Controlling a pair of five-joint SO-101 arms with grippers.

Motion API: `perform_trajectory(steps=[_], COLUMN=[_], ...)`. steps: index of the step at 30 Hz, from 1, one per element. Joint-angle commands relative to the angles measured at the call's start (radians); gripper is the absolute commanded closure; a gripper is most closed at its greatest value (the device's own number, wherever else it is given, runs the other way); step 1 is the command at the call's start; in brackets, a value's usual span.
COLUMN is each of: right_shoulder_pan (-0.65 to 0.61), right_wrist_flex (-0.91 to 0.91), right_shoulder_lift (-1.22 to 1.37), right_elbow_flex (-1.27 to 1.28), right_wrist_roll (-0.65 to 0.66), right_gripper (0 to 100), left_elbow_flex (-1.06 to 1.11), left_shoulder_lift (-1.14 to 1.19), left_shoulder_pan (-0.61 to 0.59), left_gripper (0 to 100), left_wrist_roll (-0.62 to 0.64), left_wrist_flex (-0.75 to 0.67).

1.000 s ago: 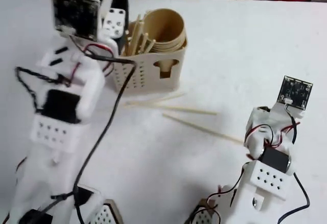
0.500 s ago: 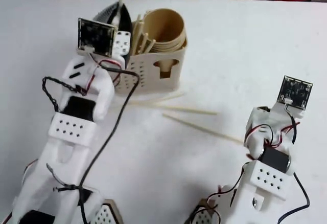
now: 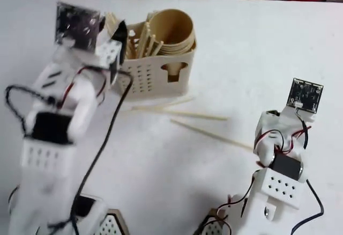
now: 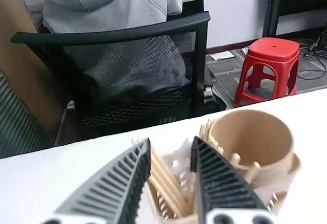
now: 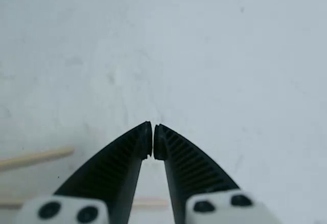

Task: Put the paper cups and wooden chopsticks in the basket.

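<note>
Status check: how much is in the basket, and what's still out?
Done: the paper cups sit stacked in the basket, a bundle of wooden chopsticks beside them. In hand: nothing; the left gripper is open over that bundle, the right gripper shut, empty, above the table. Left: about three loose chopsticks on the table near the basket.

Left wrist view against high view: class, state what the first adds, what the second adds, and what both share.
Left wrist view adds: a mesh chair back beyond the table's far edge.
High view adds: loose chopsticks lying on the table in front of the basket, and the right arm.
Both share: the basket, the cups nested in it, the stowed chopsticks standing beside the cups, and the left gripper above the basket, jaws apart.
</note>
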Motion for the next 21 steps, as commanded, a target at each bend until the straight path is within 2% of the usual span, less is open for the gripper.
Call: perform_trajectory(steps=[1,6,12,21], right_shoulder_pan=[-0.022,-0.091,-0.202,-0.394], right_wrist_flex=[-0.016,0.033,0.226,0.487], right_shoulder_lift=[-0.018,-0.019,-0.018,-0.016], right_elbow_flex=[-0.035,-0.066,-0.218,-0.361], right_wrist_roll=[0.043,0.121,0.212,0.497], right_gripper=[97.4,95.3,94.5,93.9], left_elbow_flex=[0.026,0.233,0.508,0.881], left_shoulder_lift=[-0.217,-0.433,-0.667,-0.924], left_shoulder_pan=[-0.021,-0.087,-0.194,-0.325], left_gripper=[86,86,86,86], left_wrist_roll=[0.002,0.002,0.002,0.002], left_wrist_flex=[0.133,0.164,0.166,0.166])
